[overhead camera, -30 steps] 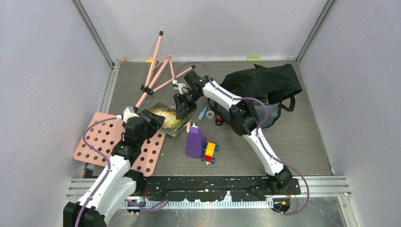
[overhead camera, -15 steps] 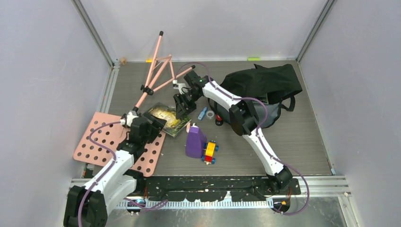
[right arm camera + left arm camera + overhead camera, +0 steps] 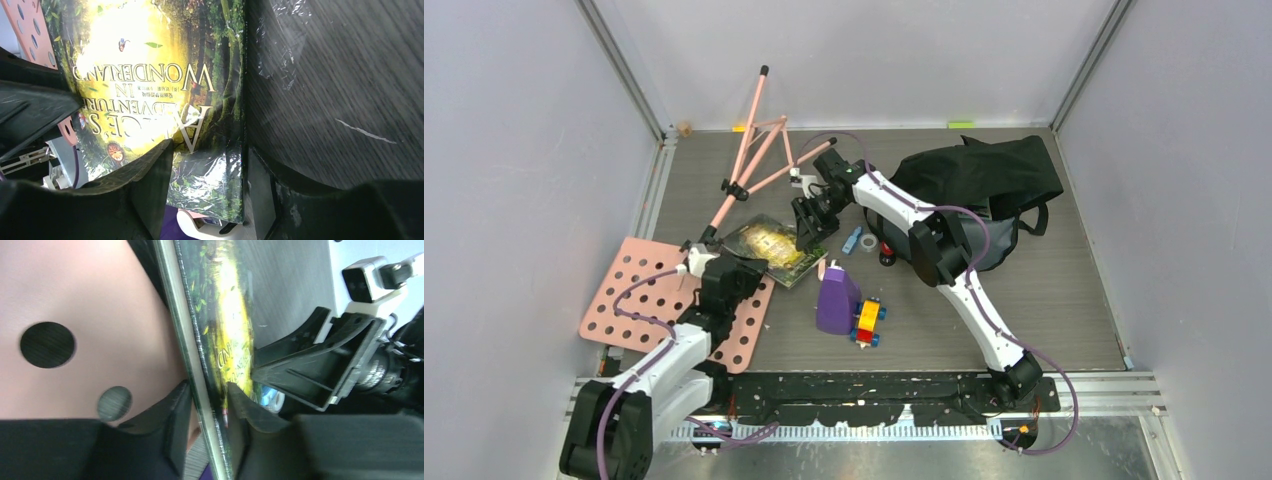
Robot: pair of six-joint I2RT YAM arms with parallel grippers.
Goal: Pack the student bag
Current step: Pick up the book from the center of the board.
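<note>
The student bag [image 3: 989,180], black and floppy, lies at the back right. A glossy green-and-yellow book [image 3: 774,246] lies left of centre, partly over a pink perforated board [image 3: 639,300]. My left gripper [image 3: 740,266] is shut on the book's near-left edge. In the left wrist view the book [image 3: 215,335] runs edge-on between the left gripper's [image 3: 209,386] two fingers. My right gripper [image 3: 808,230] stands open over the book's far right corner. In the right wrist view the right gripper [image 3: 209,148] straddles that corner of the book [image 3: 150,75], one finger over the cover and one beside the edge.
A purple bottle [image 3: 835,302] and a stack of toy blocks [image 3: 869,321] stand near the front centre. A small tape roll [image 3: 869,242] and a blue item [image 3: 852,240] lie beside the bag. A pink folding stand [image 3: 759,150] lies at the back left. Walls enclose three sides.
My left gripper's jaws have closed onto the book's edge, and the left wrist has moved mostly down. The right arm has barely moved.
</note>
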